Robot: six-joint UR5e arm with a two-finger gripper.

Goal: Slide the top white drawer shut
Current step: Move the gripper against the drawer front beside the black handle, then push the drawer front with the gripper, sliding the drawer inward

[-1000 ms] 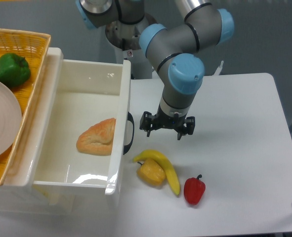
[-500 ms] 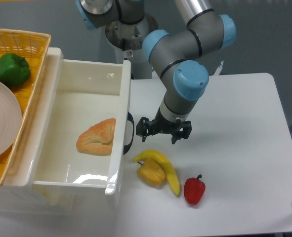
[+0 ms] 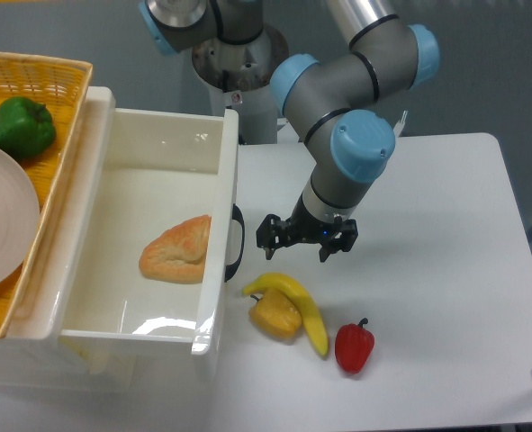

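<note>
The top white drawer point(image 3: 222, 180) stands pulled far out from the left, a deep glossy white box. Its black curved handle point(image 3: 238, 241) is on the front face toward the table. A bread piece point(image 3: 177, 250) lies inside it. My gripper point(image 3: 296, 243) hangs well above the table, just right of the handle and apart from it, fingers spread open and empty. The lower drawer is hidden under the open one.
A yellow woven basket point(image 3: 54, 76) on top at the left holds a green pepper point(image 3: 18, 126) and a white plate point(image 3: 0, 225). A banana point(image 3: 297, 304), a yellow pepper point(image 3: 275, 314) and a red pepper point(image 3: 355, 346) lie just below my gripper.
My gripper dipped toward the drawer handle, then shifted slightly right and down. The arm's wrist swung to the right. The drawer has not moved.
</note>
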